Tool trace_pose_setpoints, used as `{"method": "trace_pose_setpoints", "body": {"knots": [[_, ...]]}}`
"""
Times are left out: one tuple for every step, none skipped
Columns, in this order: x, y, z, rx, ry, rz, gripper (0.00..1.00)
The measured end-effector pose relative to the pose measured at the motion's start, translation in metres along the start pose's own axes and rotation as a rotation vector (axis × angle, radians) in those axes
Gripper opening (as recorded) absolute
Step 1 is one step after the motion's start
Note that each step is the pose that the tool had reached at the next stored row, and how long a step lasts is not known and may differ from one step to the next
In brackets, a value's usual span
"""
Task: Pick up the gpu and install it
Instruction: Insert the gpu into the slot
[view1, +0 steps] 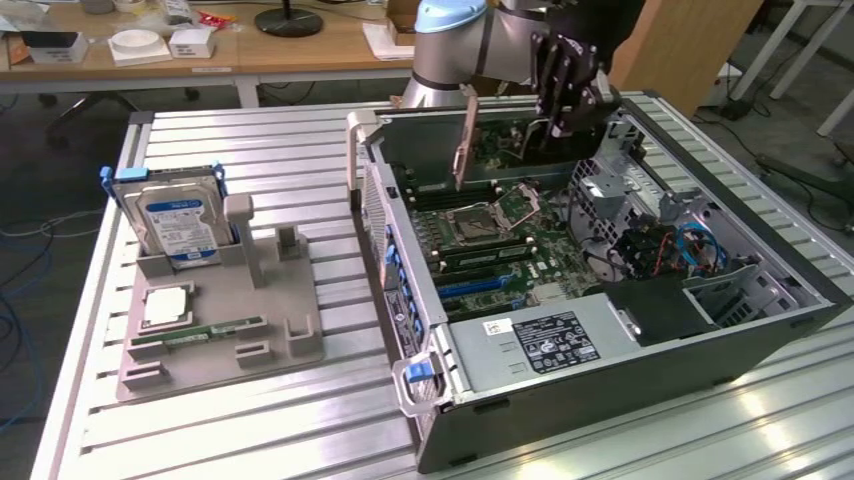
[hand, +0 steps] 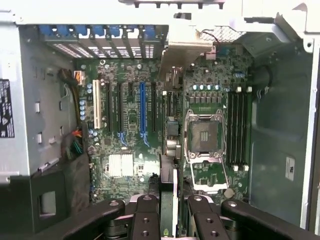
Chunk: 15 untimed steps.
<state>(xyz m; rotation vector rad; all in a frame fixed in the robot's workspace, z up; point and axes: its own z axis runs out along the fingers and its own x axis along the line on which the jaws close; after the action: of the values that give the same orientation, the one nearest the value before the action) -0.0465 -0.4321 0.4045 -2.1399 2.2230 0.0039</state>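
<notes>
My gripper (view1: 555, 122) hangs over the far end of the open computer case (view1: 627, 385), shut on the gpu (view1: 497, 135). The gpu is a thin dark card held upright, and its metal bracket (view1: 466, 140) points down toward the case's rear wall. In the wrist view the gpu (hand: 168, 175) runs edge-on away from my gripper (hand: 168, 207), between the two black fingers (hand: 145, 217). Its bracket end (hand: 186, 47) sits near the rear slot openings. The card hovers above the motherboard (hand: 125, 135), between the blue expansion slot (hand: 142, 112) and the processor socket (hand: 205, 135), touching neither.
On the exterior view's left, a grey fixture (view1: 260, 310) holds an upright hard drive (view1: 180, 225), a processor chip (view1: 167, 305) and a green memory stick (view1: 200, 330). The power supply (view1: 547, 340) fills the case's near end. Blue cables (view1: 701, 250) lie at its right side.
</notes>
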Motion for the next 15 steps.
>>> {"method": "trace_pose_setpoints", "body": {"knots": [[0.0, 0.0, 0.0006, 0.0003, 0.0003, 0.007, 0.27], [0.0, 0.0, 0.001, 0.0004, 0.0004, 0.012, 0.27], [0.0, 0.0001, 0.0023, 0.0004, 0.0004, 0.014, 0.27], [0.0, 0.0002, 0.0036, 0.0, 0.0006, 0.014, 0.27], [0.0, 0.0003, 0.0055, 0.0, 0.0005, 0.014, 0.27], [0.0, 0.0003, 0.0065, 0.0, 0.0006, 0.014, 0.27], [0.0, 0.0004, 0.0066, -0.0001, 0.0006, 0.014, 0.27], [0.0, 0.0003, 0.0066, -0.0001, 0.0006, 0.014, 0.27], [0.0, 0.0004, 0.0066, -0.0001, 0.0008, 0.014, 0.27], [0.0, 0.0004, 0.0067, -0.0001, 0.0007, 0.014, 0.27], [0.0, 0.0004, 0.0069, -0.0001, 0.0008, 0.014, 0.27], [0.0, 0.0008, 0.0073, 0.0, 0.0009, 0.014, 0.27], [0.001, 0.0017, 0.0085, 0.0001, 0.0011, 0.014, 0.27], [0.001, 0.0032, 0.0096, 0.0001, 0.0013, 0.014, 0.27], [0.001, 0.0046, 0.0111, 0.0001, 0.0014, 0.014, 0.27]]}}
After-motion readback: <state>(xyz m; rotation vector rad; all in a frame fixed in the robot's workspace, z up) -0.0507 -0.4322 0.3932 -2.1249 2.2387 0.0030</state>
